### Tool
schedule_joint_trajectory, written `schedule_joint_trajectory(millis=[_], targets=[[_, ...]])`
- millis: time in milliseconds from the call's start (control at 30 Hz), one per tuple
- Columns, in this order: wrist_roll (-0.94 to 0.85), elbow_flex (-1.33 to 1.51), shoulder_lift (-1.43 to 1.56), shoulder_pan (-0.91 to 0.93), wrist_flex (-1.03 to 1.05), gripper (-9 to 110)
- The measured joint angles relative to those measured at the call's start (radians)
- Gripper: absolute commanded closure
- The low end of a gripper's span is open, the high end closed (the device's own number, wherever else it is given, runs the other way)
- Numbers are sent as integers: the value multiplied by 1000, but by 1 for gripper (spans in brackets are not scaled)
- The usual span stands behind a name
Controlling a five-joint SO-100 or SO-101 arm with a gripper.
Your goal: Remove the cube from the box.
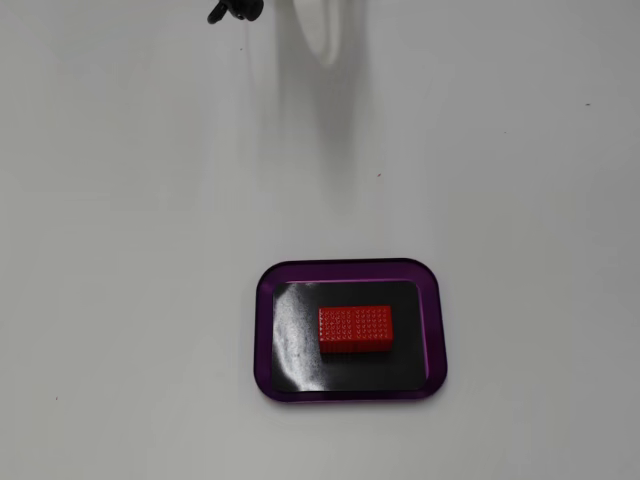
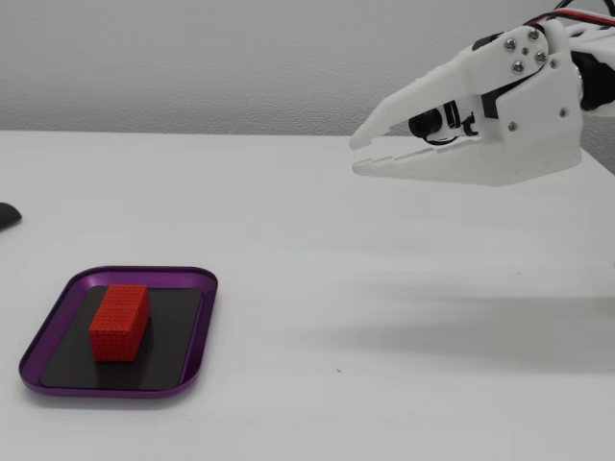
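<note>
The red studded cube (image 1: 355,329) lies flat in the middle of the box (image 1: 270,285), a shallow purple-rimmed tray with a shiny black bottom. In the side fixed view the cube (image 2: 119,322) and box (image 2: 204,317) sit at the lower left. My white gripper (image 2: 356,157) hangs high above the table at the right, far from the box, pointing towards it. Its jaws stand a narrow gap apart and hold nothing. In the top-down fixed view only the gripper's tip (image 1: 327,45) shows, at the top edge, well away from the box.
The table is plain white. A small black object (image 1: 234,11) sits at the top edge of the top-down fixed view, and a dark object (image 2: 6,214) lies at the left edge of the side view. The arm's shadow falls on the table.
</note>
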Motion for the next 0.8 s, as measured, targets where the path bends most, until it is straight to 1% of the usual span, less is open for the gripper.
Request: schedule_joint_trajectory(millis=[600, 667, 800], targets=[[-8, -25, 0, -3, 0, 102], [-40, -57, 0, 29, 0, 102], [-179, -147, 0, 126, 5, 102]])
